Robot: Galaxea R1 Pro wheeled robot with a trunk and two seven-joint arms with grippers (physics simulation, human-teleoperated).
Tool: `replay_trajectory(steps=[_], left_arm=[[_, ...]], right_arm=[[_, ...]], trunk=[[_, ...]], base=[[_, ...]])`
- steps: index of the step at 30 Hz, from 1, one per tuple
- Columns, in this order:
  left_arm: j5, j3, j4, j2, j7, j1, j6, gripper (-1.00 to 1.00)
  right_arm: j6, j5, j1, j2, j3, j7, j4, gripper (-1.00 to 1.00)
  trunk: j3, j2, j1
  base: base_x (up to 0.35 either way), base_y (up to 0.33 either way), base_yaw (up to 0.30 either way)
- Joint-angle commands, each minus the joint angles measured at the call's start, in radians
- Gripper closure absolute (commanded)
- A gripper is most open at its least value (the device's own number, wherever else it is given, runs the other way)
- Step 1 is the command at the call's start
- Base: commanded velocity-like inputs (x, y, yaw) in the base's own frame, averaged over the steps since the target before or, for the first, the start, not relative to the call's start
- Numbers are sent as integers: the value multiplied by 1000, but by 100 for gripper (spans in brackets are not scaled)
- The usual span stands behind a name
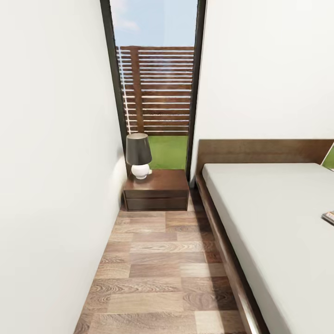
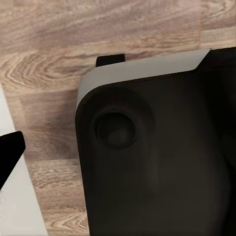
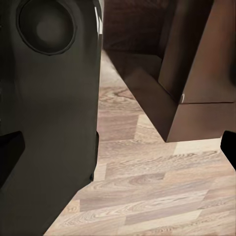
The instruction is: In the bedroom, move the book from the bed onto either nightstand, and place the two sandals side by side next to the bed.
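The bed [image 1: 278, 222], with a dark wooden frame and an off-white mattress, runs along the right of the head view. A corner of the book [image 1: 329, 217] lies on the mattress at the picture's right edge. The nightstand [image 1: 157, 189] stands at the far end of the aisle, by the bed's head. My right gripper [image 3: 118, 152] is open, low over the floor by the bed frame [image 3: 196, 64], with nothing between its fingertips. My left gripper [image 2: 118, 152] hangs over the floor beside my dark base; one fingertip [image 2: 10, 152] sits by the white wall. The sandals are out of view.
A lamp [image 1: 138, 156] with a dark shade and a white base takes up the nightstand's left part. A white wall [image 1: 51, 185] closes the aisle on the left, and a tall window [image 1: 157, 93] stands behind the nightstand. A strip of wood-plank floor [image 1: 157, 273] runs between wall and bed.
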Motion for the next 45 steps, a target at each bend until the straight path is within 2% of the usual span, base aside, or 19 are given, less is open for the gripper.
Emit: replay_trajectory(steps=[1, 45], left_arm=[[9, -9, 1, 0, 4, -1, -3, -100], [10, -9, 1, -1, 4, -1, -2, -100]], right_arm=[[5, -1, -1, 0, 8, -3, 1, -100], [5, -1, -1, 3, 8, -3, 1, -100]], trunk=[[-1, 0, 0], [-1, 0, 0]], base=[[91, 0, 0], [92, 0, 0]])
